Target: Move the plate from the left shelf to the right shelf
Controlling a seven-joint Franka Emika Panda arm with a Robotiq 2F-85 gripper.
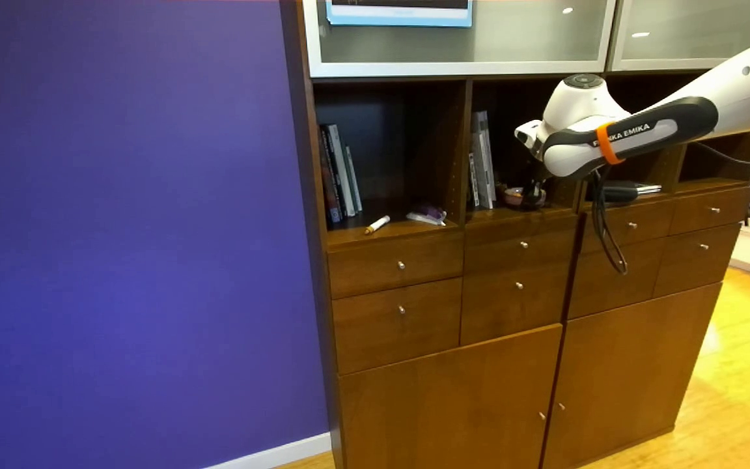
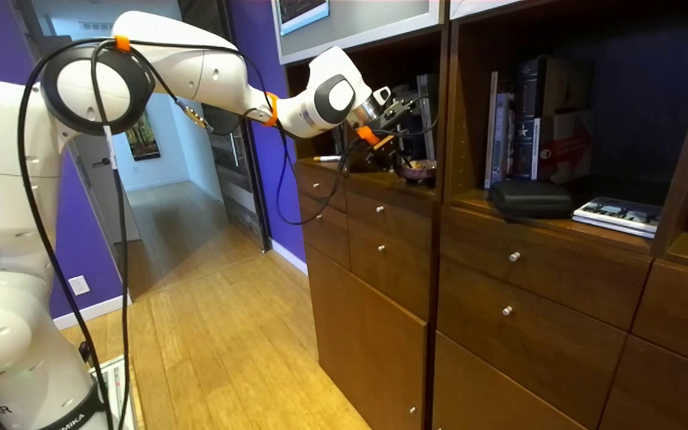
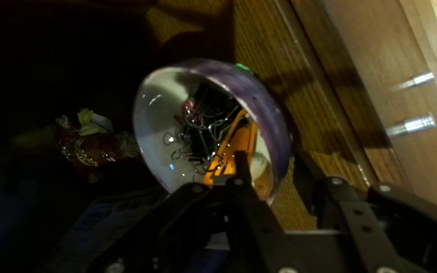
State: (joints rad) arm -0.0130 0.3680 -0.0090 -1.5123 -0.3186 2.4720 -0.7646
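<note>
No flat plate is clear in view; the dish here is a small purple bowl (image 3: 266, 110) with a white inside. It holds binder clips and orange pieces. It stands on a wooden shelf, also seen in both exterior views (image 1: 513, 197) (image 2: 418, 174). My gripper (image 3: 271, 157) is open at the bowl's rim. One finger is over the inside of the bowl and the other is outside the wall, with a gap between them. In both exterior views the gripper (image 1: 534, 193) (image 2: 396, 154) is at the bowl, partly dark. The compartment to the right (image 2: 469, 197) is beyond an upright divider.
Books (image 1: 481, 159) stand beside the bowl. A dark red ornament (image 3: 89, 148) is near it. The right compartment holds books (image 2: 544, 119), a black case (image 2: 529, 199) and flat booklets (image 2: 619, 216). A marker (image 1: 377, 225) lies in the leftmost compartment. Drawer knobs (image 3: 412, 125) stick out below.
</note>
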